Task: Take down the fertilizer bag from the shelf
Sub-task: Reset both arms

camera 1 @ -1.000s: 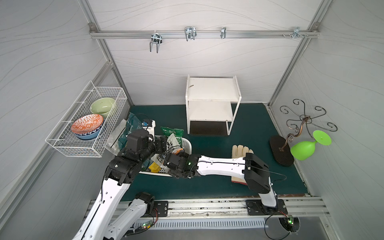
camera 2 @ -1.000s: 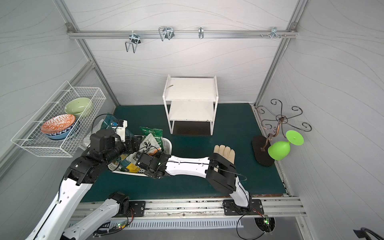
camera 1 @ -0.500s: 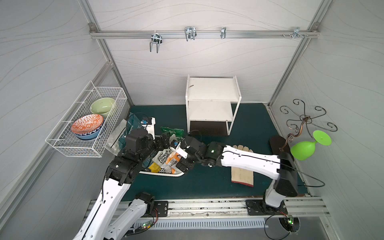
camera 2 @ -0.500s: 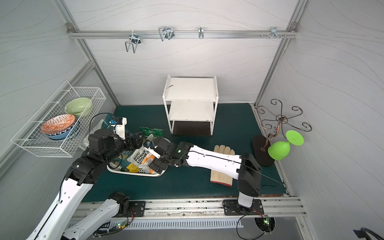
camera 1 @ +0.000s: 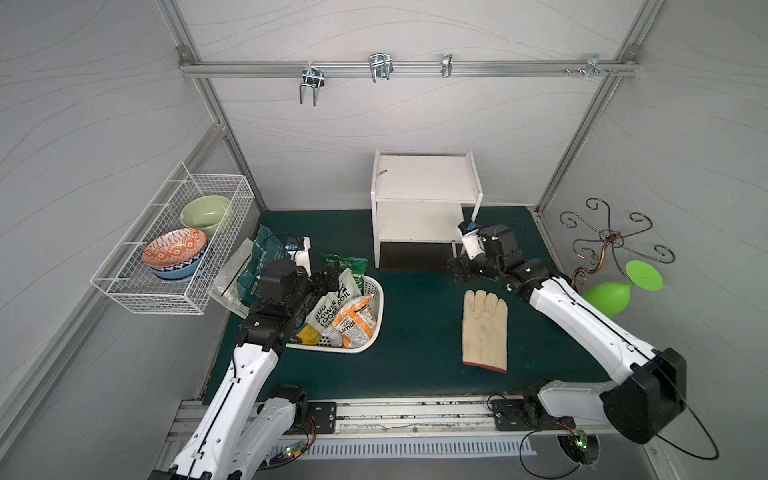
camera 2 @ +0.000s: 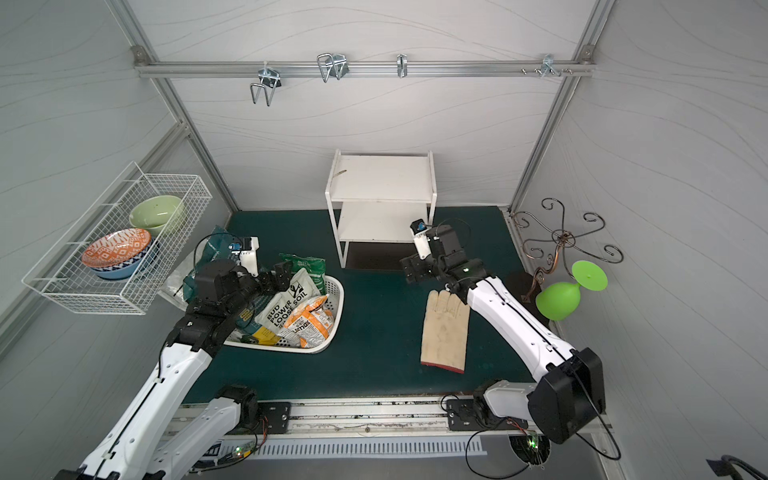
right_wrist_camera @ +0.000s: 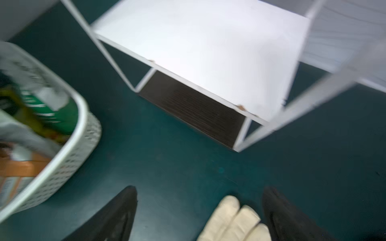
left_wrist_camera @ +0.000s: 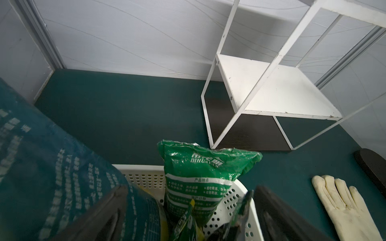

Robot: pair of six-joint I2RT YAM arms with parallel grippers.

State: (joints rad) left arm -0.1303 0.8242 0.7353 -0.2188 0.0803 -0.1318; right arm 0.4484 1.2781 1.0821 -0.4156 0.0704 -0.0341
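Observation:
Both white boards of the shelf (camera 1: 424, 178) (camera 2: 380, 176) (left_wrist_camera: 271, 89) (right_wrist_camera: 208, 48) are bare. Several bags sit in the white perforated basket (camera 1: 374, 332) (camera 2: 338, 299): an upright green bag (camera 1: 345, 264) (left_wrist_camera: 198, 167), a white soil bag (camera 1: 332, 307) and an orange bag (camera 1: 353, 324). I cannot tell which is the fertilizer bag. My left gripper (camera 1: 328, 278) (left_wrist_camera: 190, 192) hangs open over the basket, holding nothing. In front of the shelf's right leg, my right gripper (camera 1: 455, 270) (right_wrist_camera: 202, 188) is open and empty above the mat.
A cream work glove (camera 1: 484, 328) (right_wrist_camera: 234, 219) lies on the mat beside the right gripper. A dark teal bag (camera 1: 257, 262) leans left of the basket. A wire basket (camera 1: 124, 286) with bowls hangs on the left wall. A green plastic glass (camera 1: 611, 295) and scrolled metal stand (camera 1: 611, 237) are at right.
My right arm has pulled out of the basket and swung right to the front of the shelf. The left gripper's jaws have widened. The white and orange bags have settled in the basket.

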